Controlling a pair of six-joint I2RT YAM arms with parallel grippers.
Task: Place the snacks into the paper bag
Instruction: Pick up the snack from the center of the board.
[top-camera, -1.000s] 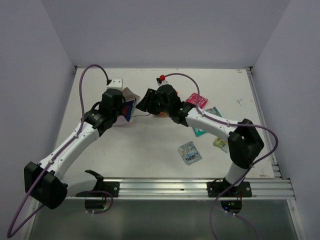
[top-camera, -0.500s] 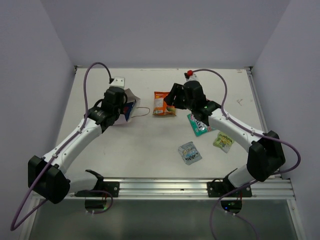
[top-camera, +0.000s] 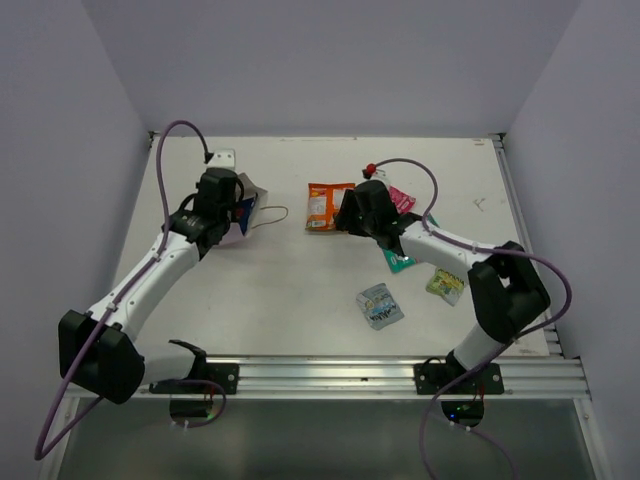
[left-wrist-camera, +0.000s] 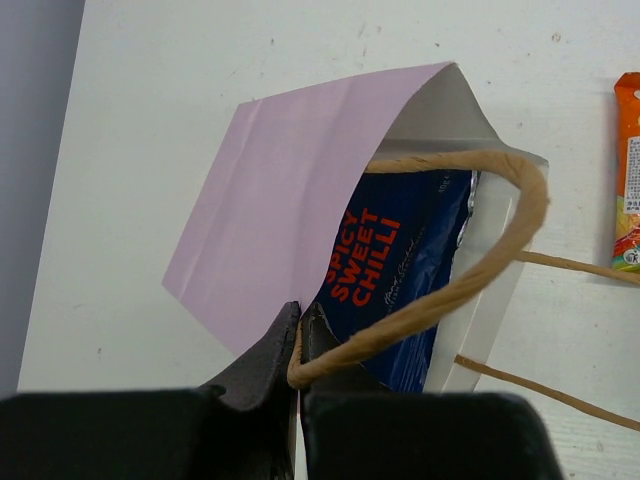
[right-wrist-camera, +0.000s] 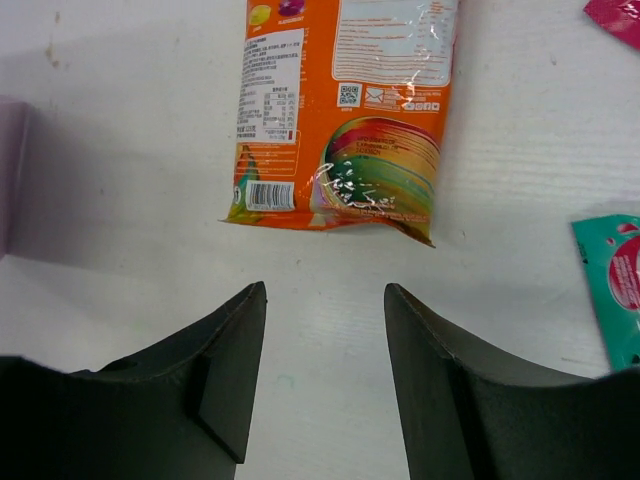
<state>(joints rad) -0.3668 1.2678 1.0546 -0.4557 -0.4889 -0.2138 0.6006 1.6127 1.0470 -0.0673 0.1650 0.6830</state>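
Note:
The pale pink paper bag (left-wrist-camera: 290, 210) lies on its side with its mouth facing right, also in the top view (top-camera: 250, 203). A dark blue snack packet (left-wrist-camera: 400, 270) sits inside it. My left gripper (left-wrist-camera: 301, 312) is shut on the bag's tan string handle (left-wrist-camera: 480, 270) at the near rim. The orange packet (right-wrist-camera: 340, 130) lies flat on the table (top-camera: 327, 206), just beyond my open right gripper (right-wrist-camera: 325, 290), which holds nothing. Teal (top-camera: 398, 255), pink-red (top-camera: 401, 198), yellow-green (top-camera: 444, 283) and silver-grey (top-camera: 380, 305) packets lie to the right.
A small white block (top-camera: 226, 158) is part of my left arm, above its gripper. The metal rail (top-camera: 330, 375) with both arm bases runs along the near edge. A raised strip (top-camera: 520, 230) borders the table's right side.
My right gripper pulled back rightward from the bag's mouth and opened wider, leaving the orange packet lying exposed on the table. The left gripper and bag shifted slightly left.

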